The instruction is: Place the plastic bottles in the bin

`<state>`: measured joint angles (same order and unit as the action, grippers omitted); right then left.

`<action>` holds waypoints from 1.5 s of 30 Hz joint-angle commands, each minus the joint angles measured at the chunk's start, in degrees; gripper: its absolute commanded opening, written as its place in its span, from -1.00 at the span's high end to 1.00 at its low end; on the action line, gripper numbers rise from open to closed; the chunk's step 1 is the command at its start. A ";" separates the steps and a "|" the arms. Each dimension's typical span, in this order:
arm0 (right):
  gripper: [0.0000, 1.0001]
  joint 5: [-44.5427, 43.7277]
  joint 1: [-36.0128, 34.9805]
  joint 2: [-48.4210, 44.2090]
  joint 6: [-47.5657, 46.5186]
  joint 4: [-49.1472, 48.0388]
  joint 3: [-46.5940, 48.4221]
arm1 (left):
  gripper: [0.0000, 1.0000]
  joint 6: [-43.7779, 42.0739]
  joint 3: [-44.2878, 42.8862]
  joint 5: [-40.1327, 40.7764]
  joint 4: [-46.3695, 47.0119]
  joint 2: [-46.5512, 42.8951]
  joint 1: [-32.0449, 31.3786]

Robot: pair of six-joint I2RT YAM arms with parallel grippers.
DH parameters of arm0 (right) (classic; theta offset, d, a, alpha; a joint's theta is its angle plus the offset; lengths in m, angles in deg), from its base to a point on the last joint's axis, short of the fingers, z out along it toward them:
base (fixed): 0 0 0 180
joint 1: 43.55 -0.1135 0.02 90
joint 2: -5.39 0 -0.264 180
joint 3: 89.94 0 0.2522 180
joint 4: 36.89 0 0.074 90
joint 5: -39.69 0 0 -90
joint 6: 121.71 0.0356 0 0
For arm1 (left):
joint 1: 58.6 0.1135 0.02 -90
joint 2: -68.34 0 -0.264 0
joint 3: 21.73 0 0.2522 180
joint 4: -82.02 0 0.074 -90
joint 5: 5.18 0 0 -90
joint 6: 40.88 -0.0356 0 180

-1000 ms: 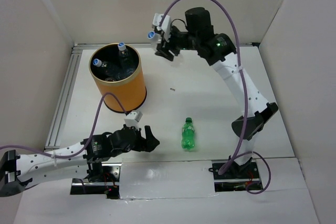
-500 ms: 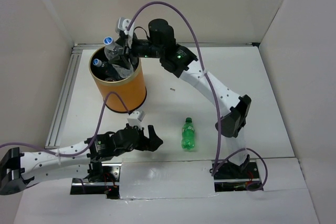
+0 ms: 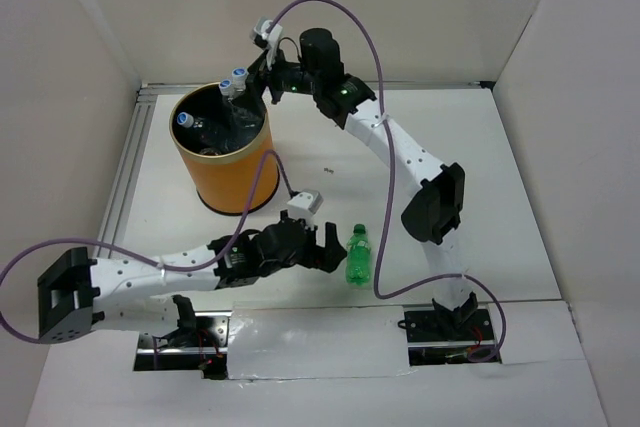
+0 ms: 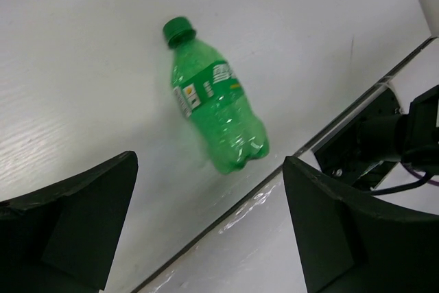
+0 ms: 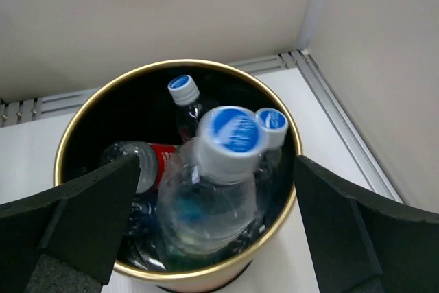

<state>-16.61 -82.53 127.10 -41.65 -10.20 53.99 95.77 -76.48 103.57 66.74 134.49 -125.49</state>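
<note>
Lying on the white table, a green bottle sits just beside the left gripper, jaws wide. Over the orange bin of blue-capped clear bottles, the right gripper gapes wide, empty.

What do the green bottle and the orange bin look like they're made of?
The green bottle looks like translucent green plastic with a glossy finish, since light shows through its body; its cap is opaque. The bin is unclear, maybe cardboard or metal: smooth orange wall, thin shiny gold rim, dark inside.
</note>
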 commanded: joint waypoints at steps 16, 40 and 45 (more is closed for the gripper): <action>-0.14 13.49 53.70 -24.58 -0.78 23.46 -35.62 | -0.99 0.19 -38.07 -2.83 -21.22 39.12 1.41; -1.00 19.32 60.16 -48.31 -17.05 24.78 -72.33 | 1.00 -1.92 -46.99 20.77 -29.43 16.60 10.27; -1.00 17.28 56.39 -52.01 -14.77 21.17 -76.11 | 1.00 -3.41 -43.31 26.78 -27.92 8.92 23.36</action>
<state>1.53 -24.06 78.60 -56.81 15.07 -21.19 94.24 -122.09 123.21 38.81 144.50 -106.92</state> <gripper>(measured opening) 0.999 0.707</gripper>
